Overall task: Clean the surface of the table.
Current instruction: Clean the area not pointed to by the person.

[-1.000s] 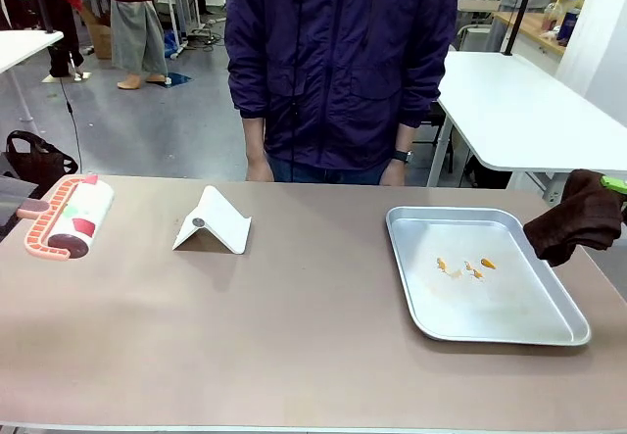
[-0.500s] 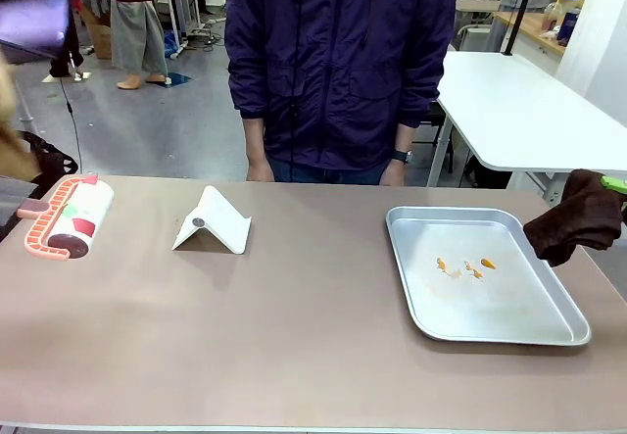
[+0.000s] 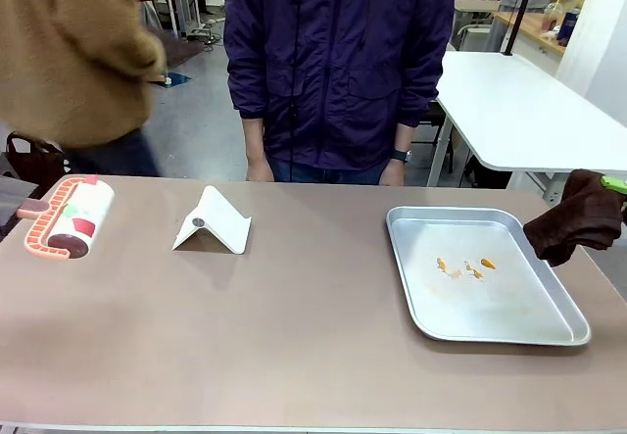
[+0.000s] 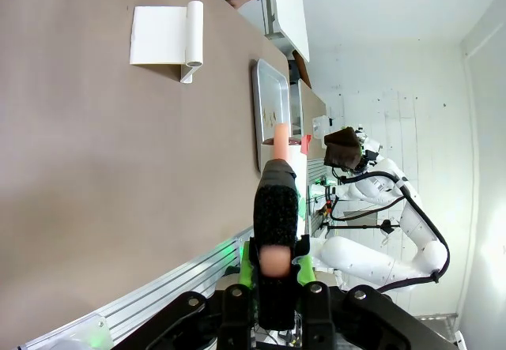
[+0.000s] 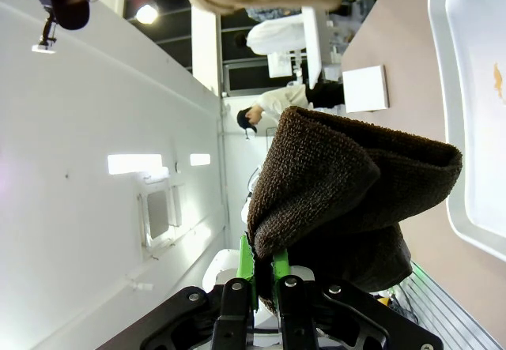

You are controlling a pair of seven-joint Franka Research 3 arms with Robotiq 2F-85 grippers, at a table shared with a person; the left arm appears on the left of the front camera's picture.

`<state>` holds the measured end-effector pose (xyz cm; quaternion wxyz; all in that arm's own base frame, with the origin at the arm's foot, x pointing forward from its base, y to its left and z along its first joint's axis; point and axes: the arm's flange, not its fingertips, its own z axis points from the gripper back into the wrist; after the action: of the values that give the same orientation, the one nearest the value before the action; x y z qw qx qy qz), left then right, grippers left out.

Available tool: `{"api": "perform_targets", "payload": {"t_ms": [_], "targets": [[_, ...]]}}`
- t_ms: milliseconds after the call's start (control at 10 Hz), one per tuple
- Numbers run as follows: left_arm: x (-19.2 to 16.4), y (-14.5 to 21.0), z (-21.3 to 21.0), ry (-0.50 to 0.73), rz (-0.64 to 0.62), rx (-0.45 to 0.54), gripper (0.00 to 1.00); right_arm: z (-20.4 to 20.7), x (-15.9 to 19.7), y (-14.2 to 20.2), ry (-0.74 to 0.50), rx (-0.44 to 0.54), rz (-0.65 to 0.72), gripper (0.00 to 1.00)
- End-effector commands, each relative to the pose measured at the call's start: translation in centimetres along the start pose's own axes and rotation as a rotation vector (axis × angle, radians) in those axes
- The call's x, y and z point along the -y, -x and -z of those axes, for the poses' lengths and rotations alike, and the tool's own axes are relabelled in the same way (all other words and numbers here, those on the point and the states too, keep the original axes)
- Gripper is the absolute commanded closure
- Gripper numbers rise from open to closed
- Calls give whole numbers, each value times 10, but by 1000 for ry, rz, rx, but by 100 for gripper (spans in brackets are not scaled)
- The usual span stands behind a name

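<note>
The brownish table [image 3: 294, 336] spreads across the front view. At its far left is a roller [image 3: 71, 218] with a salmon handle and a white roll with red patches. In the left wrist view my left gripper [image 4: 275, 267] is shut on the roller's black-padded handle [image 4: 277, 208], high over the table. At the table's right edge a dark brown cloth [image 3: 578, 217] hangs beside the tray. My right gripper [image 5: 263, 267] is shut on this cloth [image 5: 348, 184], which hides its fingertips.
A silver tray [image 3: 402, 258] with a few orange crumbs [image 3: 465, 267] sits right of centre. A white folded card stand [image 3: 214, 220] is left of centre. A person in a purple jacket [image 3: 338, 62] stands at the far side. A person in a tan sweater [image 3: 69, 52] is at the back left.
A person in a tan sweater has come into view at the back left. Both arms, the roller and the cloth have stayed where they were.
</note>
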<state>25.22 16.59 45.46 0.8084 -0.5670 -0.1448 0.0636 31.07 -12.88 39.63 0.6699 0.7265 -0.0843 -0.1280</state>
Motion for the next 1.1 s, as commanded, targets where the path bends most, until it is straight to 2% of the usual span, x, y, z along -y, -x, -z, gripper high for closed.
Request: {"api": "perform_targets", "payload": {"t_ms": [0, 100, 300, 400, 500, 600, 700, 800, 1000], "targets": [[2, -1, 0, 9, 5, 6, 78, 1, -6, 2, -3, -2, 0, 100], [2, -1, 0, 9, 5, 6, 78, 0, 0, 0, 0, 0, 0, 90], [2, -1, 0, 9, 5, 6, 78, 18, -7, -5, 201, 4, -98, 90], [2, -1, 0, 9, 5, 6, 78, 28, -11, -14, 331, 15, -139, 90], [2, -1, 0, 9, 5, 6, 78, 37, -14, -22, 531, 8, -167, 90], [2, -1, 0, 9, 5, 6, 78, 45, -16, -32, 647, -20, -205, 90], [2, -1, 0, 9, 5, 6, 78, 52, -14, -41, 728, -68, -222, 90], [2, -1, 0, 9, 5, 6, 78, 60, -9, -52, 819, -73, -260, 90], [2, -1, 0, 9, 5, 6, 78, 74, 4, -68, 895, -85, -357, 90]]}}
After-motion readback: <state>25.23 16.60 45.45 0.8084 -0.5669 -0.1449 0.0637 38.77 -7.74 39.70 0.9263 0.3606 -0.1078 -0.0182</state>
